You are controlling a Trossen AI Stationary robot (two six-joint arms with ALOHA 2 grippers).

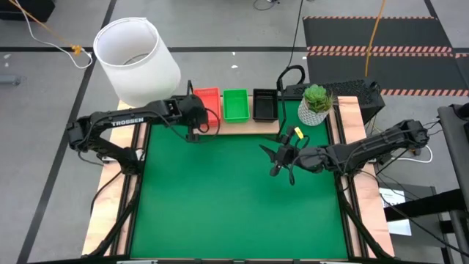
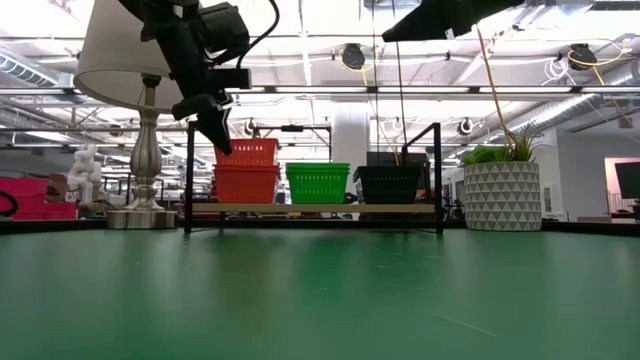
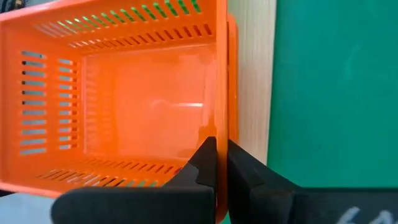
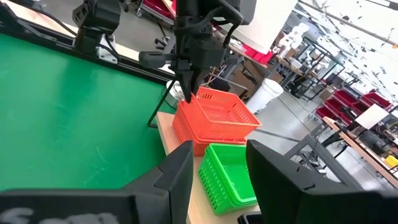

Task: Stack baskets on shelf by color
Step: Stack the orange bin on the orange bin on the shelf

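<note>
Gripping the near wall of the top orange-red basket (image 3: pixel 124 93), the left gripper (image 3: pixel 219 163) is seen with its fingers pressed together on that thin rim, one finger inside and one outside. That basket is carried at the left end of the shelf (image 1: pixel 249 127), above the orange-red stack (image 2: pixel 244 180); in the right wrist view it is tilted and not yet nested flat on the baskets below it. The green baskets (image 1: pixel 235 104) are placed just beside the orange-red ones, at the middle of the shelf, and the black baskets (image 1: pixel 264 104) are set at its right end. A potted plant (image 1: pixel 316 103) is stood just beyond the shelf's right end, and a white lampshade (image 1: pixel 137 60) is found beyond its left end. The right gripper (image 1: pixel 282 160) is held well in front of the shelf, over the green mat (image 1: pixel 234 205), with its fingers spread and nothing between them.

A crooked release is judged the main risk: if the fingers are opened while the basket is tilted, it could be left jammed askew, or be tipped off the stack toward the mat. The stack could also be dragged forward if the fingers are withdrawn before the rim is freed.
</note>
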